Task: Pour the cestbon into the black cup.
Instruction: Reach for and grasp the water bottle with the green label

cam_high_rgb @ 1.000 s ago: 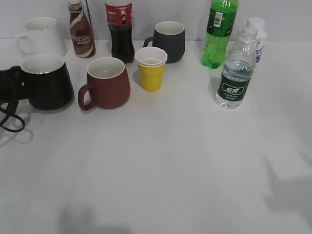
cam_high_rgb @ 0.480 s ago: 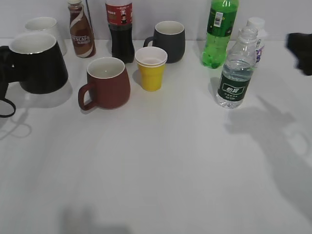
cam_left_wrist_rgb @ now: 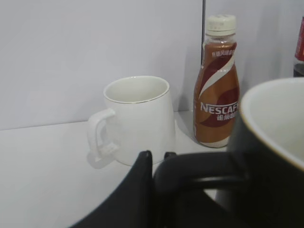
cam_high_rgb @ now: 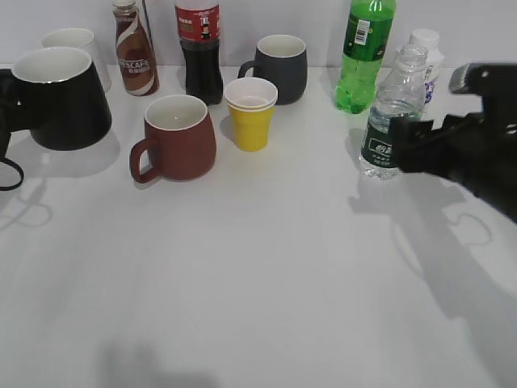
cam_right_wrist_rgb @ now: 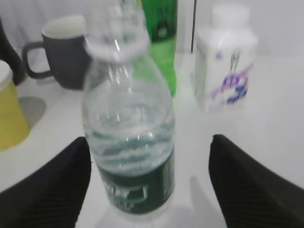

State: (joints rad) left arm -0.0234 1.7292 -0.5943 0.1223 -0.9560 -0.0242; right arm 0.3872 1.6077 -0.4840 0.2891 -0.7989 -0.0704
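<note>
Take the cestbon [cam_high_rgb: 392, 121] as your landmark: it stands upright and uncapped on the white table [cam_high_rgb: 266, 275], about half full. Your right gripper [cam_right_wrist_rgb: 149, 185] is spread wide, its two dark fingers [cam_right_wrist_rgb: 47, 185] flanking the bottle on either side without touching it, so you appear to be at the approach-to-grasp step, with no pouring begun. The next move likely calls for closing squarely on the labelled lower body, gently, since the thin ribbed plastic could buckle and push water out of the open neck. Far to the left of the cestbon, your left gripper [cam_left_wrist_rgb: 156, 164] is clamped on the loop handle of the black cup [cam_high_rgb: 58, 99], which looks lifted off the table, mouth up. Between cup and cestbon sit a reddish-brown mug [cam_high_rgb: 176, 137] and a yellow cup [cam_high_rgb: 250, 113], both to be cleared when the two meet. Just behind the cestbon stand a green soda bottle [cam_high_rgb: 363, 52] and a white bottle [cam_high_rgb: 426, 61]; further left along the back are a grey mug [cam_high_rgb: 279, 69], a cola bottle [cam_high_rgb: 198, 48], a Nescafe bottle [cam_high_rgb: 133, 48] and a white mug [cam_left_wrist_rgb: 137, 118], against a plain pale wall [cam_left_wrist_rgb: 95, 47].
</note>
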